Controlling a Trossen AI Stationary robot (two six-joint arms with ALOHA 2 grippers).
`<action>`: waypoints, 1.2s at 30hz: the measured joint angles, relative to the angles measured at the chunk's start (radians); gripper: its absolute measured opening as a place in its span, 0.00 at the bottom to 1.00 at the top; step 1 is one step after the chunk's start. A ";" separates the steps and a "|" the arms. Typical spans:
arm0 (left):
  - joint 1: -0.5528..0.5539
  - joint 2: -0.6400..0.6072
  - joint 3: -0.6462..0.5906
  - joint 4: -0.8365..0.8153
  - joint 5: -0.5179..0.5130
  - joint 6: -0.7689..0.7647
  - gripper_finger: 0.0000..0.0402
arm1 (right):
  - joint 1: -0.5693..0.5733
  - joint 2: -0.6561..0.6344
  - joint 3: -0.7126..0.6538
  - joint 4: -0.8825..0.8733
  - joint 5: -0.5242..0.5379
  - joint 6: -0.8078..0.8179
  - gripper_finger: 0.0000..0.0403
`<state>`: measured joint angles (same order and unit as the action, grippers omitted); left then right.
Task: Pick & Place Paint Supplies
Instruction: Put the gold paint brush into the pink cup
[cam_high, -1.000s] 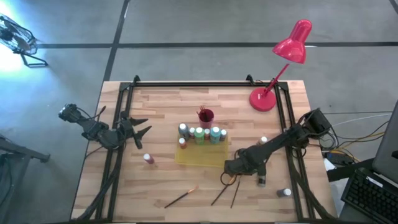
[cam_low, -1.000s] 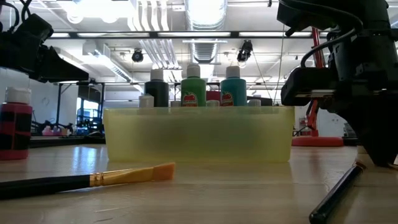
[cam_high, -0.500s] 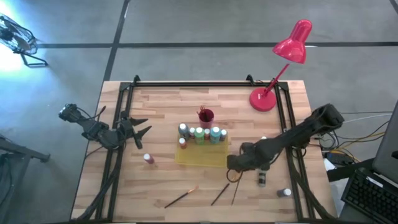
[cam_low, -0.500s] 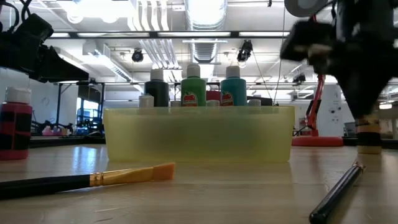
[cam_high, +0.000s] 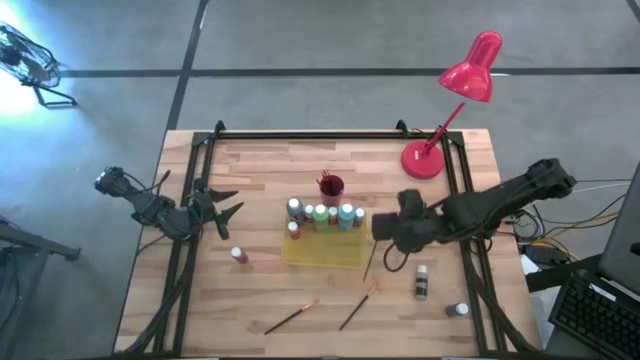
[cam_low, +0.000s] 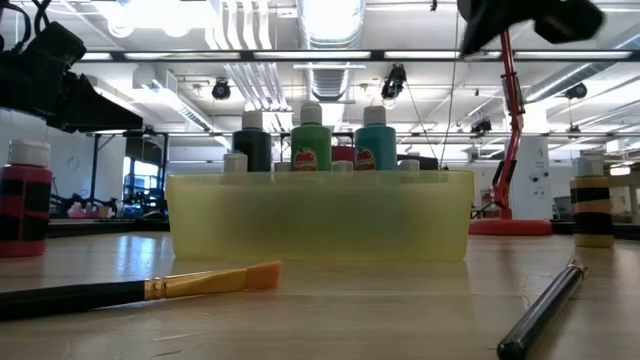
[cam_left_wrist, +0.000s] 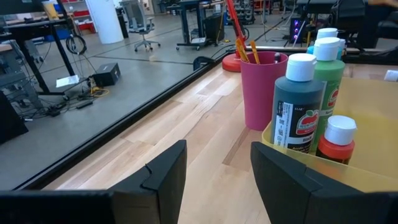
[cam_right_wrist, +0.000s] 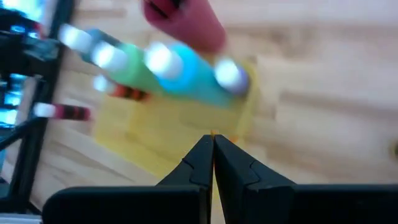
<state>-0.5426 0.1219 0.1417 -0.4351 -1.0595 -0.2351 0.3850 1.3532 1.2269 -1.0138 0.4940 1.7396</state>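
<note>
From above, my right gripper (cam_high: 385, 228) hangs by the yellow tray's (cam_high: 322, 253) right end, fingers pressed together on a thin brush (cam_high: 368, 263) dangling from it; its light pinch could let it swing or drop short of the magenta cup (cam_high: 331, 187), while my left gripper (cam_high: 222, 207) waits spread at the table's left edge. At table level, bottles (cam_low: 312, 137) stand in the tray, loose brushes (cam_low: 140, 290) lie on the wooden table (cam_low: 400, 310), a workshop behind.

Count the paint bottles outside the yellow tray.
3: a red bottle left of the yellow tray, a dark bottle right of it, a white-capped bottle by the table's right edge. The right arm may hide more.
</note>
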 joint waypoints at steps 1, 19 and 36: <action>0.000 0.000 0.000 0.000 0.000 0.000 0.46 | -0.010 -0.009 0.015 0.000 0.020 -0.043 0.02; 0.000 0.000 0.000 0.000 0.000 0.000 0.46 | -0.174 0.025 0.246 0.208 0.314 -1.023 0.02; 0.000 0.000 0.000 0.000 0.000 0.000 0.46 | -0.218 0.086 0.189 0.857 0.351 -1.854 0.02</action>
<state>-0.5430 0.1219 0.1415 -0.4347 -1.0594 -0.2350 0.1669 1.4390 1.4164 -0.1564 0.8453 -0.1139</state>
